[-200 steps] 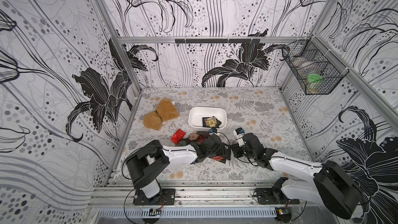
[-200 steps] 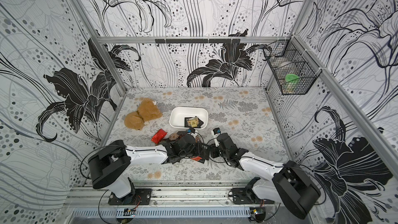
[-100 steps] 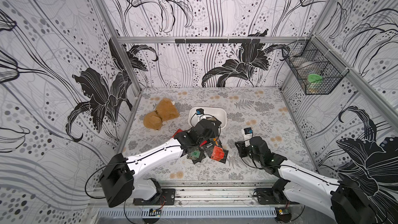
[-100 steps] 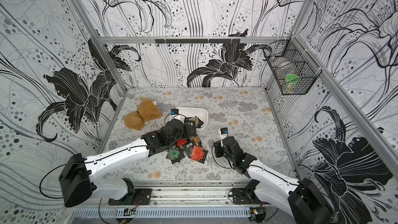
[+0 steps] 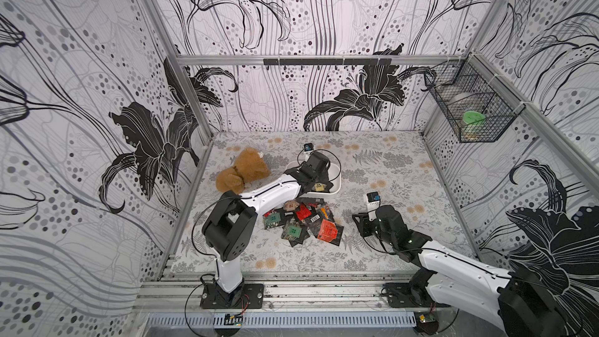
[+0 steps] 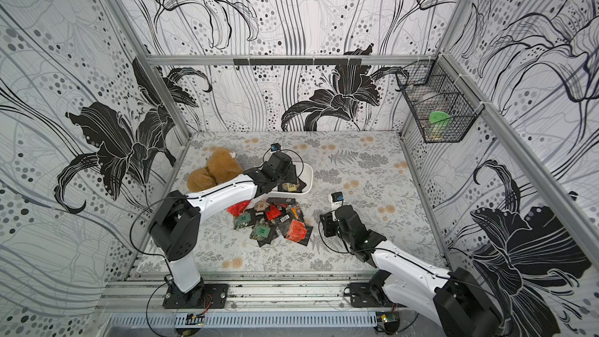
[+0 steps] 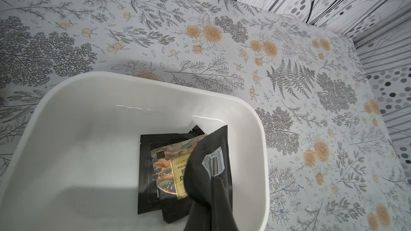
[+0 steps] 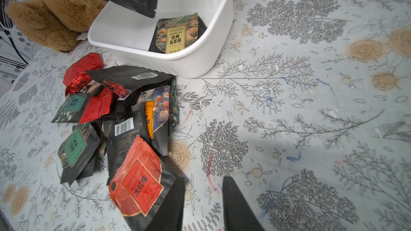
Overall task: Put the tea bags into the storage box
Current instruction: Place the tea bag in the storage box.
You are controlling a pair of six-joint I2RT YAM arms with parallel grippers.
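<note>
The white storage box [image 5: 338,185] [image 7: 133,80] stands mid-table with a few tea bags [image 7: 164,163] [image 8: 175,34] lying flat inside. My left gripper [image 7: 206,174] [image 5: 316,171] hangs over the box, shut on a black tea bag with a barcode [image 7: 214,163]. A loose pile of tea bags [image 5: 301,222] [image 6: 275,222] [image 8: 115,118], black, red and green-labelled, lies on the table just in front of the box. My right gripper [image 8: 203,187] [image 5: 359,222] stands open and empty low over the table, right beside the pile's red-labelled sachet [image 8: 138,183].
A brown plush toy [image 5: 243,171] [image 8: 55,12] lies a little way left of the box. A black wire basket [image 5: 470,111] hangs on the right wall. The patterned table stretches bare to the right of the box and pile.
My left arm has lifted a black sachet off the pile and carried it back over the box. My right gripper has stayed at the pile's right and opened.
</note>
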